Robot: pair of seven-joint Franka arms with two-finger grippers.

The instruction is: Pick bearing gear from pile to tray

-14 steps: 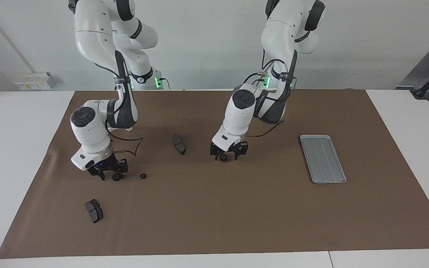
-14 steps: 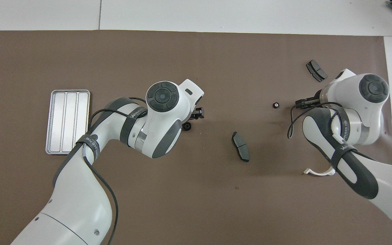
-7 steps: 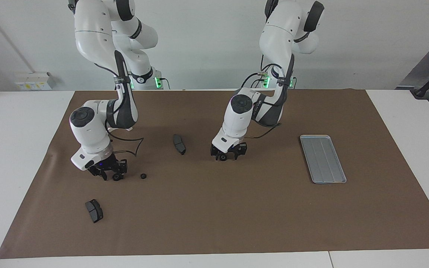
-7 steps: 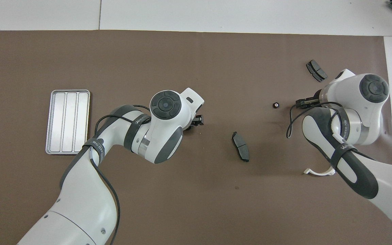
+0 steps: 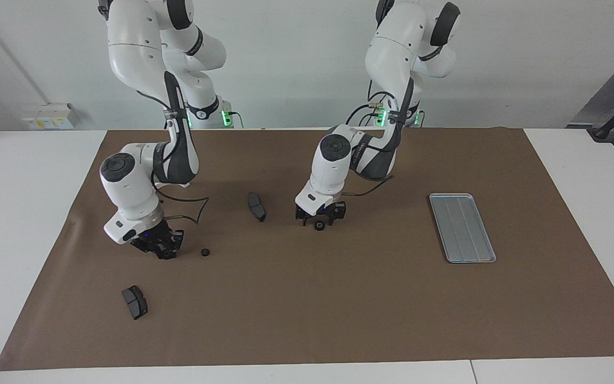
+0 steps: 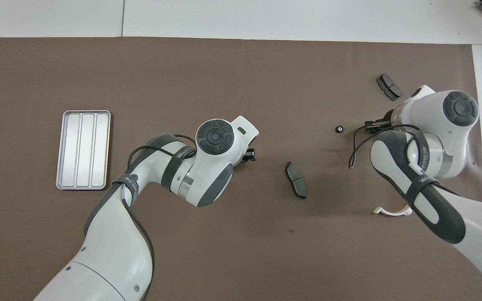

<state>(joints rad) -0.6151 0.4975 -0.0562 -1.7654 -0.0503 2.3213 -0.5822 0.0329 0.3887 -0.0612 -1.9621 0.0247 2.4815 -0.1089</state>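
Note:
Small black ring-shaped bearing gears lie scattered on the brown mat. My right gripper point(image 5: 162, 249) is down at the mat with its fingers drawn in on one bearing gear point(image 5: 166, 255). A second one point(image 5: 205, 252) point(image 6: 339, 129) lies loose beside it, toward the table's middle. At the middle, my left gripper point(image 5: 320, 216) stands open, low over a third bearing gear point(image 5: 318, 226); the overhead view hides this one under the wrist. The silver grooved tray point(image 5: 461, 228) point(image 6: 83, 149) lies toward the left arm's end with nothing in it.
Two dark brake pads lie on the mat, one point(image 5: 256, 206) point(image 6: 296, 179) between the arms, the other point(image 5: 135, 302) point(image 6: 389, 86) farther from the robots than the right gripper. A white plastic arc point(image 6: 391, 211) lies close to the right arm.
The right gripper's fingers have drawn together on the bearing gear under them. The left gripper has shifted a little toward the right arm's end, staying open.

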